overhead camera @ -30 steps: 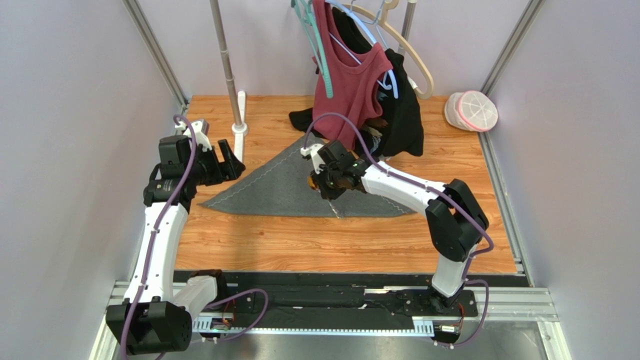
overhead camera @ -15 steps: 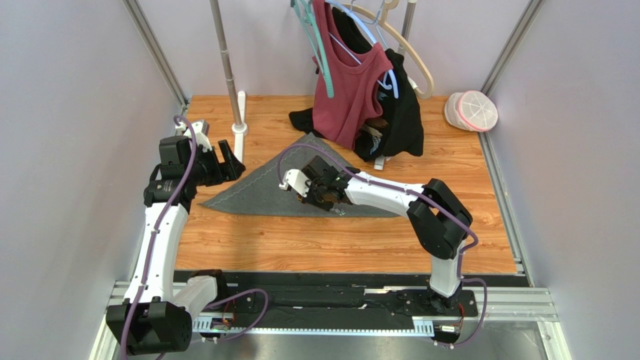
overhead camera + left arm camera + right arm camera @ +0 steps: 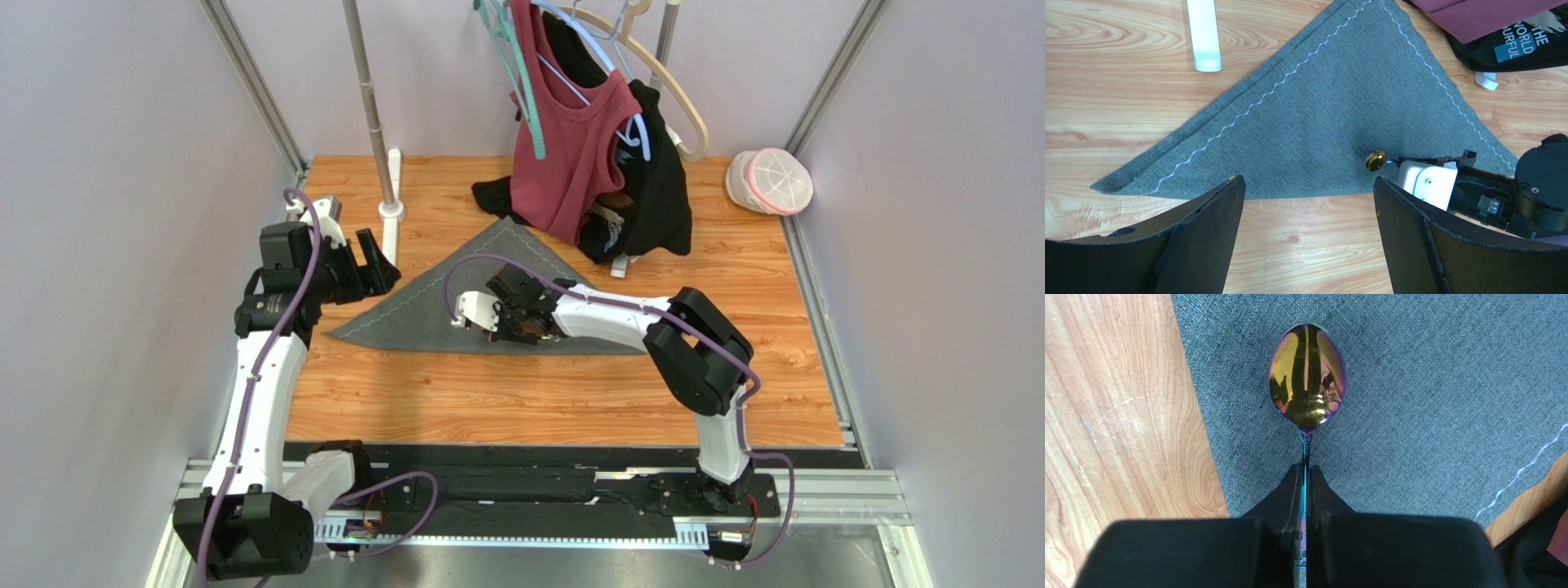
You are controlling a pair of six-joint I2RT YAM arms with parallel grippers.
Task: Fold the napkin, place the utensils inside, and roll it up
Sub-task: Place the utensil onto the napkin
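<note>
- I see the napkin (image 3: 1321, 110) lying flat on the wooden table (image 3: 491, 398), folded into a triangle. Its long edge faces the arm bases and its peak points at the hanging clothes.
- Along its left slope the two layers sit slightly offset, with the pale zigzag stitching running just inside the edge.
- My right gripper (image 3: 1304, 474) is closed tight on the thin handle of the spoon (image 3: 1307, 376), which juts straight out past the fingertips.
- The golden bowl of the spoon is over the grey cloth, close to the napkin's long edge. I cannot tell whether it touches the fabric.
- My left gripper (image 3: 1309, 187) is spread wide and holds nothing. It hangs by the napkin's left corner, well apart from the spoon.
- A maroon top (image 3: 570, 135) and a black garment (image 3: 662, 184) hang at the back, their hems reaching down beside the napkin's peak.
- A white post base (image 3: 1203, 33) stands on the wood just beyond the napkin's left slope.
</note>
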